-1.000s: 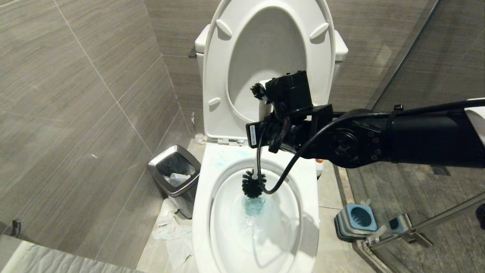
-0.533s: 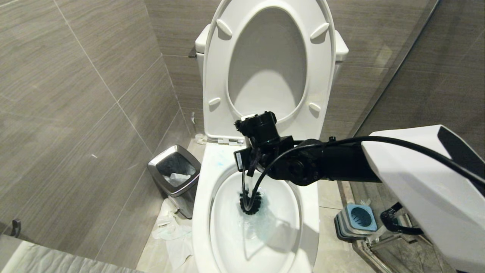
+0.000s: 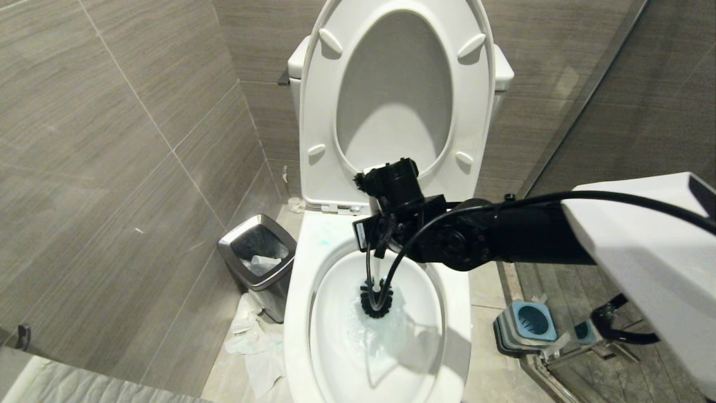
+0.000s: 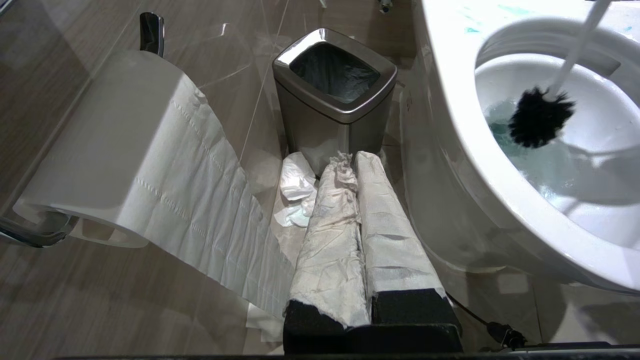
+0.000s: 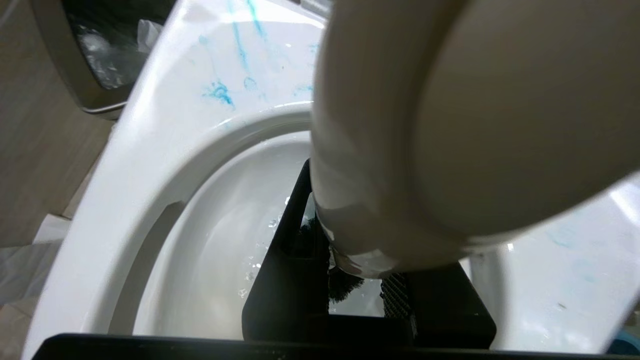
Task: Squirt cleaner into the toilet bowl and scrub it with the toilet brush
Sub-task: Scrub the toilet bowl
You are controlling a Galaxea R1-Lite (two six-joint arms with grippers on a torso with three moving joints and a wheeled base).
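holding the long pale grey-white toilet brush (image 3: 376, 291) by its handle, my right gripper (image 5: 367, 280) hangs over the back of the large glossy white ceramic toilet bowl (image 3: 299, 313), its dark fingers (image 5: 285, 280) closed narrow on the handle — the rounded paddle end fills most of the right wrist view. the shaft slants down into the bowl and the round bushy black bristle head sits low inside, at the edge of the water. light blue-teal cleaner (image 5: 218, 92) shows as thin streaks and smears on the white rim near the hinge, and it tints the water around and below the bristles. the white seat and lid stand raised against the tank.

my left gripper (image 4: 357, 240) is parked low beside the bowl, its two fingers wrapped in white tissue and pressed together with nothing between them. just ahead of it stands a small chrome-rimmed silver trash bin (image 4: 334, 107) with crumpled paper at its foot — and a roll of white toilet paper (image 4: 125, 150) hangs on the wall nearby. a squat blue-and-grey square holder (image 3: 526, 327) sits on the floor on the bowl's other side.
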